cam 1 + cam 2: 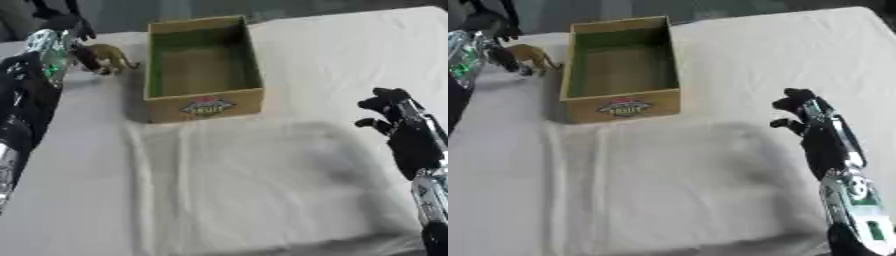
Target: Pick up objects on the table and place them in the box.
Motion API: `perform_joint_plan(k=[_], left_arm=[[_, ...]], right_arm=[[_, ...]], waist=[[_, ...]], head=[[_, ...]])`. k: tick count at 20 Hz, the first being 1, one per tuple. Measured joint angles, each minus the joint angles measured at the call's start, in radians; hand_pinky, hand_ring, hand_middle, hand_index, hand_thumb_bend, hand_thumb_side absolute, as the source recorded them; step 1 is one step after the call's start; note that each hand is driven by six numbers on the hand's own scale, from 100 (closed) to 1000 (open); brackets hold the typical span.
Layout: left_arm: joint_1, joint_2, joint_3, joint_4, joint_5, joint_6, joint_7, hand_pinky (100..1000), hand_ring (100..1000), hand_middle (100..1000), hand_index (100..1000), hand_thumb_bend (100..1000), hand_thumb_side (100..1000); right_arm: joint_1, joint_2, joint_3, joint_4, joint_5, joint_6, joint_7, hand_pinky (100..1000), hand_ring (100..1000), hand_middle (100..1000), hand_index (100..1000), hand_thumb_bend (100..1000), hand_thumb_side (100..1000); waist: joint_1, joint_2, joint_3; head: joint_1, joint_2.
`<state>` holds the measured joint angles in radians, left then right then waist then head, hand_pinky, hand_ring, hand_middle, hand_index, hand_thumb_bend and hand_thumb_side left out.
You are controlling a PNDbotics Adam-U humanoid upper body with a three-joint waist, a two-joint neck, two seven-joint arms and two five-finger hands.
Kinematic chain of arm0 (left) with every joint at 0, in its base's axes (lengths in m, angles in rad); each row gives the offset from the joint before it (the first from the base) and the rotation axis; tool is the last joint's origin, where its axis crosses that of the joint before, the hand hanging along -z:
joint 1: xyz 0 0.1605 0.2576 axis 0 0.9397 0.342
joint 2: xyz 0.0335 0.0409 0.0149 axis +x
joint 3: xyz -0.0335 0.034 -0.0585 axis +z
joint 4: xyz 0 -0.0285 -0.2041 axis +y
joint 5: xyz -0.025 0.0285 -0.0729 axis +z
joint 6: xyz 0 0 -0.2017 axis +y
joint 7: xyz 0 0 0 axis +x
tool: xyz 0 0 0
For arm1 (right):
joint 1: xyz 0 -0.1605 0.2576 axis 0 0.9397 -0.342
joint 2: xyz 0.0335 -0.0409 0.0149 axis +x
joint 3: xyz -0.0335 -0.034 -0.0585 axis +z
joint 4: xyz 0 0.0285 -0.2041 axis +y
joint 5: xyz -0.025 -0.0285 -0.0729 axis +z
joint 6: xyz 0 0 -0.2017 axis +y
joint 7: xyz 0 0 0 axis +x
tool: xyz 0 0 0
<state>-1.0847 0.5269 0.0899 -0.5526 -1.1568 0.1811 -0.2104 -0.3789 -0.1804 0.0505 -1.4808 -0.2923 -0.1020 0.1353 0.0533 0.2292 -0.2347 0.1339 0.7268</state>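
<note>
The cardboard box [205, 95] stands at the far middle of the tabletop [350, 60], open at the top, so a robot hand could come down into it from above; its upright walls block any sideways entry. To its right the cloth-covered tabletop lies bare out to the far edge. The near half, in front of the box, is bare too, apart from low wrinkles. To the left, a brown toy animal [112, 58] stands just beside the box wall, and the left robot hand [80, 52] fills the narrow room next to it. The right robot hand [802, 112] hovers over the near right side, well apart from the box.
</note>
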Motion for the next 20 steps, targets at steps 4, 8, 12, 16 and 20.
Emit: perform_joint_plan(k=[4,8,12,16,20], left_arm=[[0.013,-0.001,-0.005,-0.015,-0.021,-0.016,0.037,834,747,644,745,709,100],[0.021,-0.009,-0.006,-0.024,-0.039,-0.028,0.079,848,770,689,749,713,100],[0.030,-0.009,-0.006,-0.027,-0.049,-0.033,0.119,843,774,714,749,715,100],[0.031,-0.015,-0.008,-0.027,-0.051,-0.037,0.142,837,769,710,749,704,100],[0.037,-0.017,-0.011,-0.027,-0.051,-0.041,0.166,837,768,710,752,703,100]], right_arm=[[-0.001,0.000,0.000,0.000,0.000,0.001,0.001,571,775,607,753,100,654],[-0.005,0.000,0.000,0.000,0.000,0.000,0.002,571,776,607,753,100,655],[-0.008,0.000,0.000,0.000,0.000,-0.001,0.004,571,776,607,753,100,656],[-0.008,0.000,0.000,0.000,0.000,-0.002,0.005,571,776,607,753,100,657],[-0.009,0.000,0.000,0.000,0.000,-0.002,0.005,571,777,607,753,100,659]], waist=[[-0.002,0.004,0.000],[-0.004,0.007,0.000],[-0.006,0.011,0.001],[-0.006,0.012,0.001],[-0.006,0.017,0.000]], head=[[-0.003,-0.005],[-0.005,-0.009],[-0.006,-0.012],[-0.008,-0.017],[-0.009,-0.020]])
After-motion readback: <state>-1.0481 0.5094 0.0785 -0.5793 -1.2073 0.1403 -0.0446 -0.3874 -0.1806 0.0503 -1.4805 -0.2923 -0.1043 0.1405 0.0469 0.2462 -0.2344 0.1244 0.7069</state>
